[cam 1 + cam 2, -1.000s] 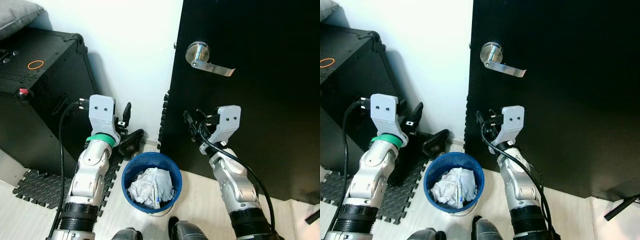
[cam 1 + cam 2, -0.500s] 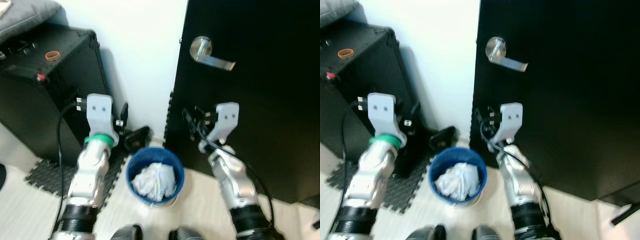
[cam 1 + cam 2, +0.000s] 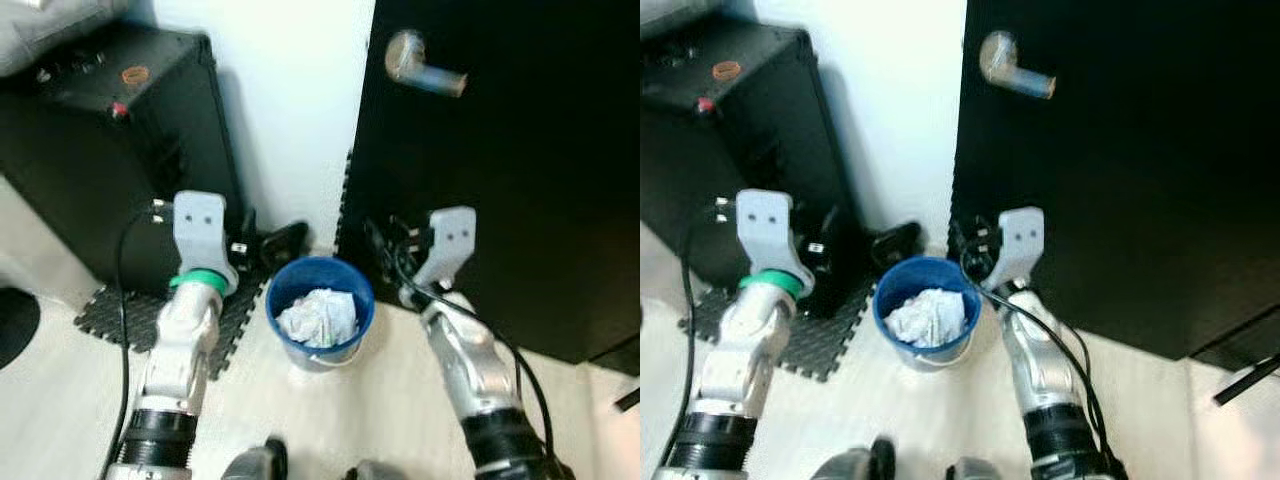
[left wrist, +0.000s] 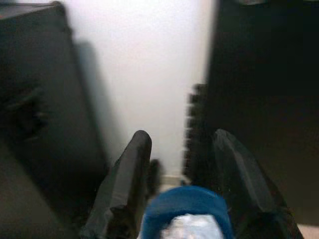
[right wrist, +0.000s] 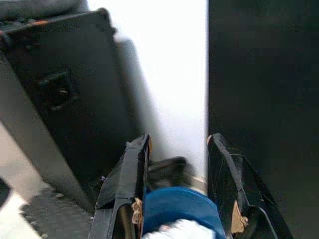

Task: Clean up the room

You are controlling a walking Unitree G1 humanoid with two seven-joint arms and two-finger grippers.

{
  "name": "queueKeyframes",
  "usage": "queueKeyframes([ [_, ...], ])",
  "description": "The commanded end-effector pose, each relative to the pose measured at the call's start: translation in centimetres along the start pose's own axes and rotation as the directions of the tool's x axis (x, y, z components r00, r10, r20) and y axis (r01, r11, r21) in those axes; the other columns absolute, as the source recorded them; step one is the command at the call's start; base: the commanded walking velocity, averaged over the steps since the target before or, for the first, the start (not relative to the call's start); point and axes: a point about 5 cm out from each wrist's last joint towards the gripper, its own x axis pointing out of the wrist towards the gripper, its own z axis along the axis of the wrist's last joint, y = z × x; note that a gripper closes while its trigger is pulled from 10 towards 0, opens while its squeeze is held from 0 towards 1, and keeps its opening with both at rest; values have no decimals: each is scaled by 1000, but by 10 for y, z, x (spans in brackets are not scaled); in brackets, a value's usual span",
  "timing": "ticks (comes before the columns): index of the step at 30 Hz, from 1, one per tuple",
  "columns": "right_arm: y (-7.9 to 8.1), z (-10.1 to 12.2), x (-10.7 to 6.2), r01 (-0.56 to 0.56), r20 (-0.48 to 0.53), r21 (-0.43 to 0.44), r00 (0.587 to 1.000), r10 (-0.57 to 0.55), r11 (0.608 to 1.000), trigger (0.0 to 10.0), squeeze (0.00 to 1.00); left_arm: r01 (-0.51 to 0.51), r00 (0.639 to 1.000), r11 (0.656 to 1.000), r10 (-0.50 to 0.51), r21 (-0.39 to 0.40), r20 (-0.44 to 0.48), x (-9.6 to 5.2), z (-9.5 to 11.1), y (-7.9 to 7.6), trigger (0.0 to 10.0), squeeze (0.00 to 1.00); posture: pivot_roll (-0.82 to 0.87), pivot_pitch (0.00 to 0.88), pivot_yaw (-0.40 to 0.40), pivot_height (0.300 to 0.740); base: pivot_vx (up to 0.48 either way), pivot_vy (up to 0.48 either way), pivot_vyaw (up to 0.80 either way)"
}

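Both the left gripper [image 4: 182,186] and right gripper [image 5: 177,186] hang spread and empty, the blue bin [image 3: 320,310] of crumpled paper [image 3: 318,316] on the floor between them. The robot should probably step clear without knocking it

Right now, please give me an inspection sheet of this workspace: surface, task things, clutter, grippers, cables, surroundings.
Surface: pale floor; a black foam mat lies under the case.
Job's things: blue bin on the floor between the arms, crumpled white paper inside it.
Clutter: a small black object on the floor behind the bin, too blurred to identify.
Grippers: left gripper open, empty, raised above the bin; right gripper open, empty, raised above the bin.
Cables: black cable along the left arm; black cable along the right arm.
Surroundings: black case to the left, white wall, black door with a silver lever handle.
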Motion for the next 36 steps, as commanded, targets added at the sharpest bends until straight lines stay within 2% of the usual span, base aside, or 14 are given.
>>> queueKeyframes([
  [1, 3, -6, -2, -12, -20, -6, 1000, 12, 1000, 10000, 0, -21, 999, 1000, 21, 14, -26, -3, -6, 5, 10000, 0, -34, 0, 22, 735, -330, 0, 0],
  [11, 3, -8, -2, -16, -30, -17, 999, 16, 1000, 10000, 0, -21, 999, 1000, 22, 18, -32, -2, -7, 5, 10000, 0, -32, 0, 20, 735, -313, 0, 0],
  [17, 4, -16, -3, -25, -62, -36, 998, 22, 999, 10000, 0, -3, 999, 1000, 4, 24, -54, -2, -11, -1, 10000, 0, -29, 0, 10, 735, 0, 0, 800],
  [23, 1, -24, -6, -29, -98, -65, 995, 23, 997, 10000, 0, 64, 996, 997, -62, 39, -64, 2, -11, -18, 10000, 0, -31, 0, 3, 735, 0, 0, 800],
  [25, -3, -28, -8, -25, -117, -68, 993, 17, 997, 10000, 0, 104, 993, 994, -101, 41, -65, 3, -12, -30, 10000, 0, -33, 0, 2, 735, 0, 0, 800],
  [36, -7, -37, -12, -16, -148, -68, 989, 6, 998, 10000, 0, 147, 987, 988, -143, 53, -77, 3, -15, -41, 10000, 0, -27, 0, 4, 735, 0, 0, 800],
])
